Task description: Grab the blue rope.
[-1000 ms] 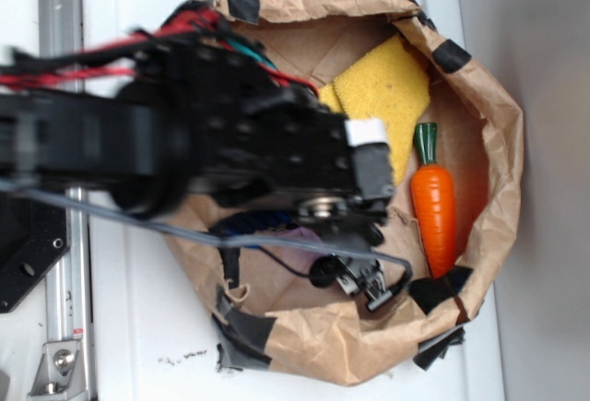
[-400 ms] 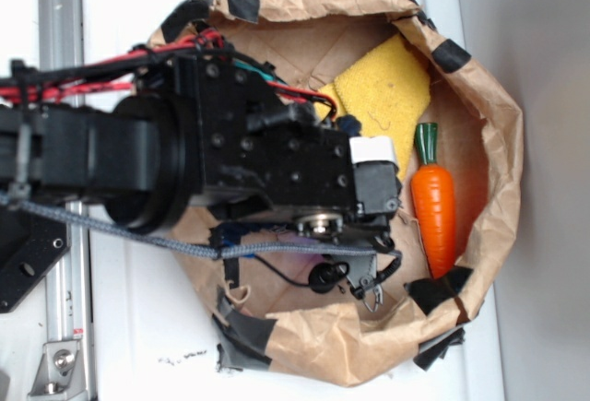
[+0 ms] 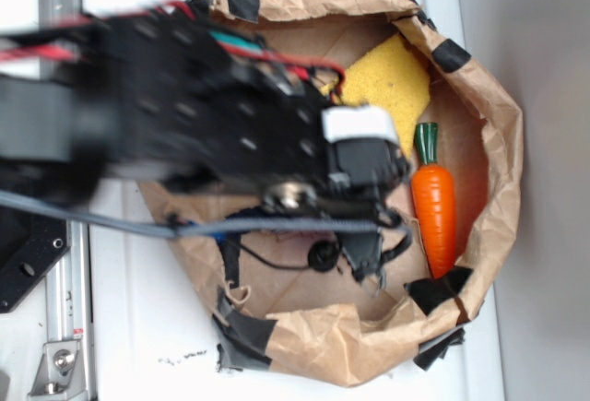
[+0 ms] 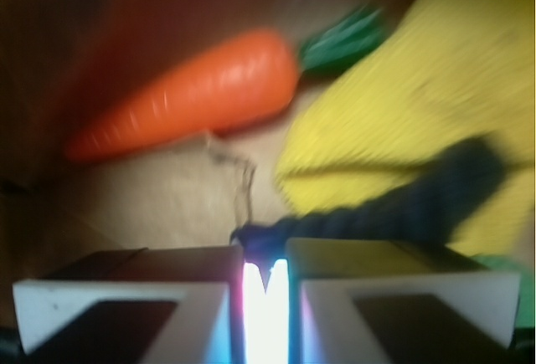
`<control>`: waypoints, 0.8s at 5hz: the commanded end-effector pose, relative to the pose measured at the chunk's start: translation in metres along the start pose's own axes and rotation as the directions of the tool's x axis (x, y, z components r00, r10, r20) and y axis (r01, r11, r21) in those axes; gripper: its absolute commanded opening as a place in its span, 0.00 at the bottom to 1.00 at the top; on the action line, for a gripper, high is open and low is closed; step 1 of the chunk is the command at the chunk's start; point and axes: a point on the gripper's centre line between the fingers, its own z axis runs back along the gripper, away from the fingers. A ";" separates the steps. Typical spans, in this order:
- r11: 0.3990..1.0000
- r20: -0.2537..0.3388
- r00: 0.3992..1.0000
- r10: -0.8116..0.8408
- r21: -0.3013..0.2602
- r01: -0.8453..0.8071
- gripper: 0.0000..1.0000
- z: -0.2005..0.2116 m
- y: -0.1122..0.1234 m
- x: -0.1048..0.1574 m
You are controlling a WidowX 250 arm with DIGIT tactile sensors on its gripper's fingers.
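Arm shifted up-left, blurred | claw (image 4: 266, 280) clamped on blue rope (image 4: 394, 205) end | rope runs up-right over yellow cloth (image 4: 402, 88)

The black arm (image 3: 184, 115) reaches in from the left, blurred. Its gripper (image 4: 266, 268) shows two white fingers (image 4: 126, 297) nearly together, pinching the blue rope (image 4: 394, 205) end

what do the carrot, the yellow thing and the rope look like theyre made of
Carrot: likely smooth plastic, given its faint sheen. Yellow cloth: soft fabric, with a matte, finely ribbed face. Blue rope: dark twisted fibre, though blur hides detail.
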 end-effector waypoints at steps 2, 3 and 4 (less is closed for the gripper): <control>0.986 0.044 0.989 0.144 0.074 -0.147 1.00 0.030 0.033 0.003; 0.992 -0.011 0.995 0.102 0.082 -0.100 1.00 0.005 0.037 0.009; 0.992 -0.043 0.997 0.064 0.112 -0.059 1.00 -0.011 0.030 0.016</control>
